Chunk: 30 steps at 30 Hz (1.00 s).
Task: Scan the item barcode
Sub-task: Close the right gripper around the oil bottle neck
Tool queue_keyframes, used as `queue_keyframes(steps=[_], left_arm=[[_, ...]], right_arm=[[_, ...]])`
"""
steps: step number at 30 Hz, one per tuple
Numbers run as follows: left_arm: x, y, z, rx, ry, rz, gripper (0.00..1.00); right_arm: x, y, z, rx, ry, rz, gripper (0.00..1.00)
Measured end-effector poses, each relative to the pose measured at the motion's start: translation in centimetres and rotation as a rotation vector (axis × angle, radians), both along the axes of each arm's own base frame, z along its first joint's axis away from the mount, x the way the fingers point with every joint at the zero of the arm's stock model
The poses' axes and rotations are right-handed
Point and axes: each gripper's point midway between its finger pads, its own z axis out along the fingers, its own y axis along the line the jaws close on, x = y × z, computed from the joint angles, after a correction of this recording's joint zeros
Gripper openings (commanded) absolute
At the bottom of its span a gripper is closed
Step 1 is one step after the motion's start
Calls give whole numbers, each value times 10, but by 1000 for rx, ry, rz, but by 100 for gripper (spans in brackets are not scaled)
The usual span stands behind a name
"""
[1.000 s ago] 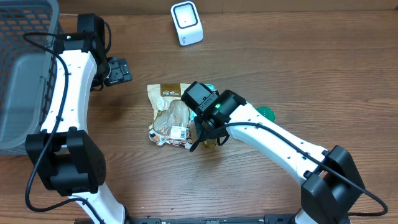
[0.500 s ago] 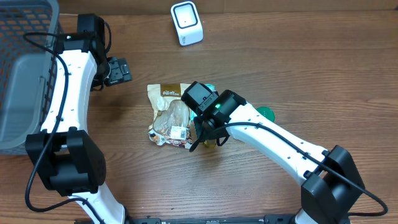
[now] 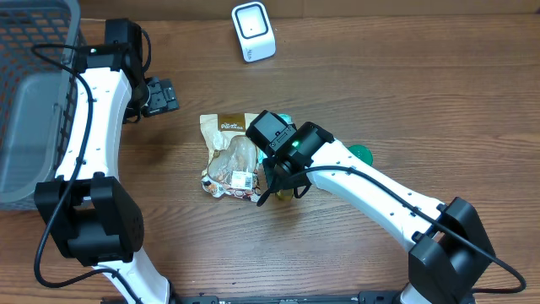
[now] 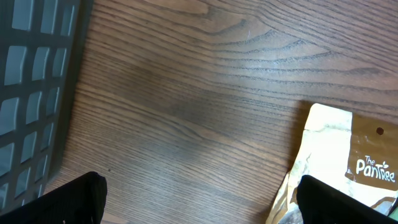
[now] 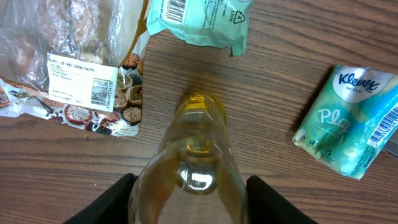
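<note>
From overhead: clasping the bottle point(image 3: 288, 193) with the right gripper point(image 3: 283, 181), just beside the lower right corner of the mushroom pouch point(image 3: 228, 156); holding the left gripper point(image 3: 162, 95) up and to the left of the pouch, near the basket point(image 3: 34, 101); noting the scanner point(image 3: 253, 31) well beyond the pouch's top edge. From the left wrist: showing both fingertips spread wide with nothing between them, hovering over bare table point(image 4: 186, 106) left of the pouch's top corner. From the right wrist: pinching the bottle's clear, yellowish body between the two fingers point(image 5: 115, 202), pads seemingly pressed against both flanks, just right of the pouch's printed label, with a mint packet point(image 5: 199, 18) beyond and a tissue pack point(image 5: 348, 124) farther right. Judging the bottle as stiff, smooth plastic, likely slippery and weighted by liquid; favouring a square grip across the widest part of the body, leaving any barcode free to face the scanner.
</note>
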Motion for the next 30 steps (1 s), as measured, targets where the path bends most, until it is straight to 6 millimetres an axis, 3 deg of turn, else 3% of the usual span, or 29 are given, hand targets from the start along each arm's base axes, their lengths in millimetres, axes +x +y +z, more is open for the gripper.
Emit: queue_keyframes(steps=[16,30], left_arm=[[0,0,0,0,0,0,100],[0,-3,0,0,0,-7,99]], right_arm=[[-4,-3,-1,-11,17,0,57],[-5,0,-1,5,23,3,45]])
